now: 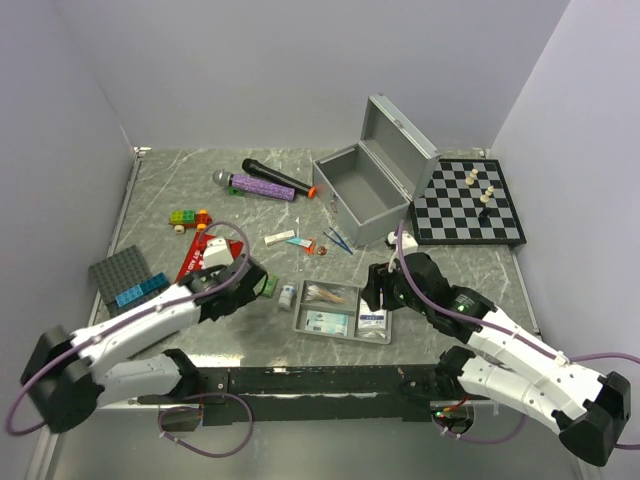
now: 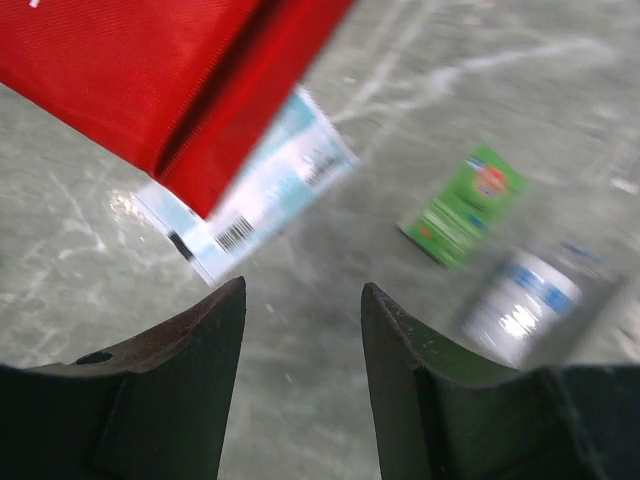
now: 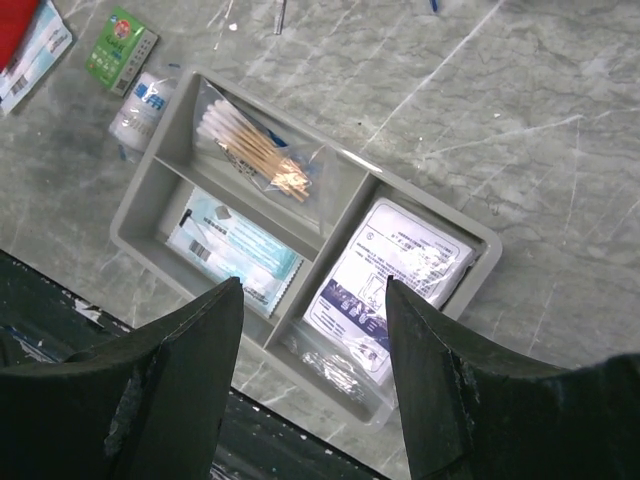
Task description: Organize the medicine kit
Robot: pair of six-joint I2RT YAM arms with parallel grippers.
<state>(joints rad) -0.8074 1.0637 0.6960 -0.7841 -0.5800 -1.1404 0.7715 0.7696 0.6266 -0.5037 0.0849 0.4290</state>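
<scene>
Few words to read — mostly marks
You'll find a barcode on the pale blue packet (image 2: 262, 190), a blurred round logo on the green packet (image 2: 465, 205), and print too small to read on the white sachet (image 3: 390, 275).

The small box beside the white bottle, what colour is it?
The small box is green, clearest in the left wrist view.
</scene>
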